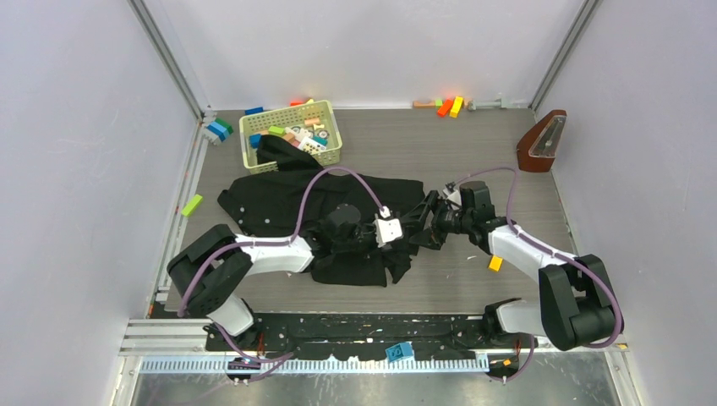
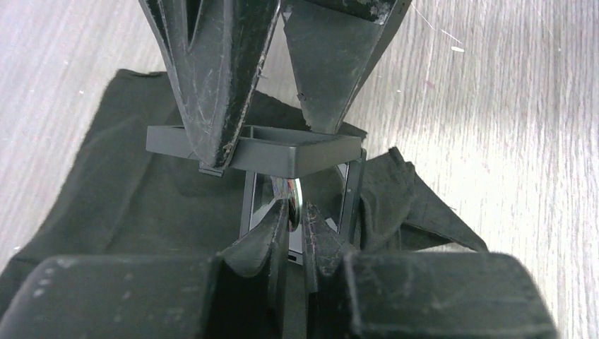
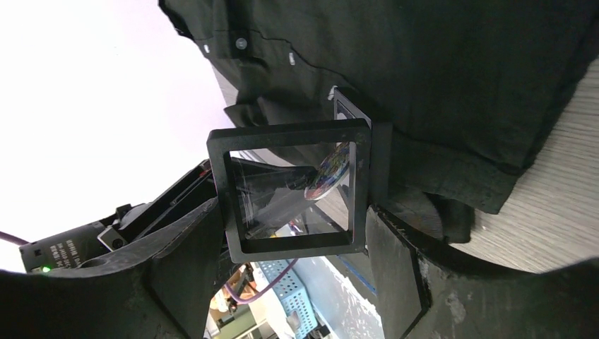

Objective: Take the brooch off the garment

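Right gripper [image 3: 293, 226] clamps square black frame [image 3: 289, 134] over garment [image 3: 424, 70]; left gripper [image 2: 297, 219] nearly closed at disc [image 2: 293, 198] inside, grip unclear.

One black garment [image 1: 279, 203], one yellow basket [image 1: 331, 128], two square black frames [image 3: 293, 133], one brown wedge-shaped case [image 1: 541, 144].

The left arm [image 1: 270, 252] and right arm [image 1: 524, 245] reach inward, tools tip to tip. The left tool [image 2: 297, 224] has its fingers nearly together, a slit between; the right tool [image 3: 291, 226], spread wide, clamps a square black frame [image 3: 289, 134].
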Controlling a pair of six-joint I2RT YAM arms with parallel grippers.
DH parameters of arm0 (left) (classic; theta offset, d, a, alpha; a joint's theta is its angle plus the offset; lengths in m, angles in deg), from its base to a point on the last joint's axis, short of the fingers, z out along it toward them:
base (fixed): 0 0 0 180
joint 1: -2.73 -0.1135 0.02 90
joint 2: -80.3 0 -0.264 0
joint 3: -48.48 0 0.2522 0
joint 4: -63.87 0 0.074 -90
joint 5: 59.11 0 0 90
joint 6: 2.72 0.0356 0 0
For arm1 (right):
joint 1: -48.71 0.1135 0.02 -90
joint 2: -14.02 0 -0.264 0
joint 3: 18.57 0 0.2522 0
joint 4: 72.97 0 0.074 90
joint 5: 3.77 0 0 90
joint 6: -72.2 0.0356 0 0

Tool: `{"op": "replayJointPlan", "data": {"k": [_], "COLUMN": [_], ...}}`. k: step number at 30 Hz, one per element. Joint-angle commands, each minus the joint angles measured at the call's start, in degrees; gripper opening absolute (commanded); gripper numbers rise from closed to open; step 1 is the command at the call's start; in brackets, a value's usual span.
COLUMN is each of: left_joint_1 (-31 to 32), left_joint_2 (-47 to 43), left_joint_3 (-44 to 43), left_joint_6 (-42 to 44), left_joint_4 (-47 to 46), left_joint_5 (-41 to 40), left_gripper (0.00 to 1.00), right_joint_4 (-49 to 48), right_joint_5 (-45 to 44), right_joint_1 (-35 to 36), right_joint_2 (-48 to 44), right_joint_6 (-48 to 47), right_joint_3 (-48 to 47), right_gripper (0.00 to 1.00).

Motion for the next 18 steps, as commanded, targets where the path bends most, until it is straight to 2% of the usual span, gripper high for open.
{"op": "replayJointPlan", "data": {"k": [1,10,18], "left_joint_1": [0.44,0.44,0.44], "left_joint_2": [0.93,4.82,6.61], "left_joint_3": [-2.36,-6.39,-7.39], "left_joint_6": [-1.25,-2.59,-5.69], "left_joint_4": [2.85,9.59,7.36], "left_joint_5": [4.05,7.98,9.71], "left_gripper": [0.14,0.19,0.25], "right_joint_4": [-3.07,5.09,9.09], "right_joint_5": [-2.32,-6.74,-10.81], "right_joint_1": [0.1,0.09,0.09], "right_joint_2": [0.54,1.0,0.85], "right_joint_6": [-3.05,-9.8,-12.28], "right_joint_3": [0.2,-0.7,-0.62], "right_gripper": [0.31,0.31,0.32]}}
